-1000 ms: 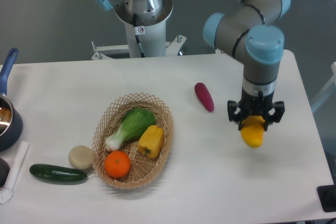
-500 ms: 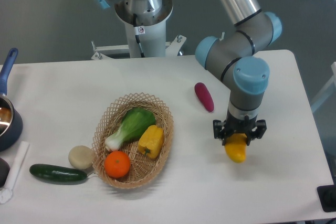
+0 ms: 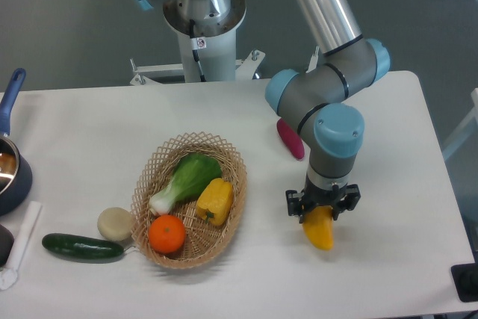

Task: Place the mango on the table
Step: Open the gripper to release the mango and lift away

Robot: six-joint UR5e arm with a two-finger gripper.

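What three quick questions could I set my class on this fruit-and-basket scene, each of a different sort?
1. True or false: the claw is shut on the mango.
2. Which lies inside the wicker basket? A) cucumber B) orange C) purple vegetable
3. Fill in: the pale round item sits just outside the basket, beside the ____.

Key: 1 true; 2 B; 3 cucumber

End effector (image 3: 323, 207) clamps mango (image 3: 320, 229) over table (image 3: 388, 259), right of basket (image 3: 233, 211).
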